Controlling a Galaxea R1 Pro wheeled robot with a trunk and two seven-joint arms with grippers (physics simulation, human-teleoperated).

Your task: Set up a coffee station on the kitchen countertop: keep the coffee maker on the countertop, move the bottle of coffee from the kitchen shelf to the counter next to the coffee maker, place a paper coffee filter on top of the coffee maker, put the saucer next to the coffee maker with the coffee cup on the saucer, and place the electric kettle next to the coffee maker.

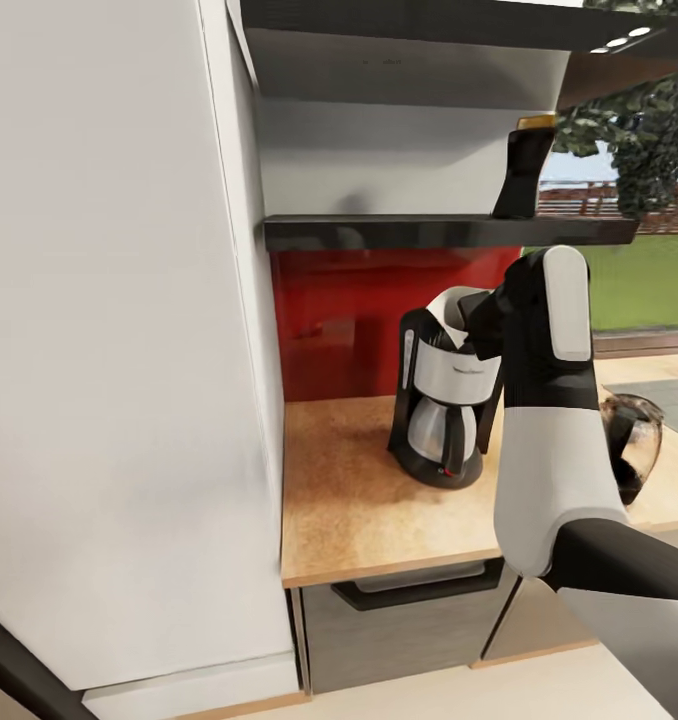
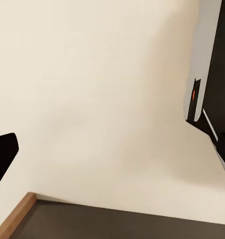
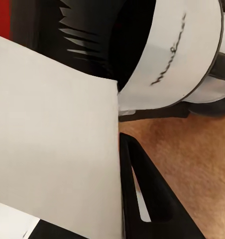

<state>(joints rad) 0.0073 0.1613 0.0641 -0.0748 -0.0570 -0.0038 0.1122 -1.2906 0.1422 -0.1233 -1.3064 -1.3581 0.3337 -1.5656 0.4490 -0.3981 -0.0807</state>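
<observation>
right pincer (image 3: 120, 149) clamped on paper filter (image 3: 53, 134), seemingly | coffee maker (image 1: 444, 400) just beyond | bottle (image 1: 524, 170) on shelf (image 1: 439, 232)

Head cam: high, looking forward and down over right arm (image 1: 559, 420) at countertop (image 1: 359, 510); coffee maker (image 1: 447, 400) mid-frame, shelf (image 1: 429, 232) above, white cabinet side (image 1: 119, 350) filling left half. Right wrist cam: very close, looking down onto coffee maker (image 3: 177, 55) top and countertop (image 3: 192, 154), white sheet (image 3: 48, 134) covering left of frame. Shared with head: coffee maker, countertop. Left wrist cam: looking down at plain cream floor (image 2: 102, 99), part of robot's body at right.
</observation>
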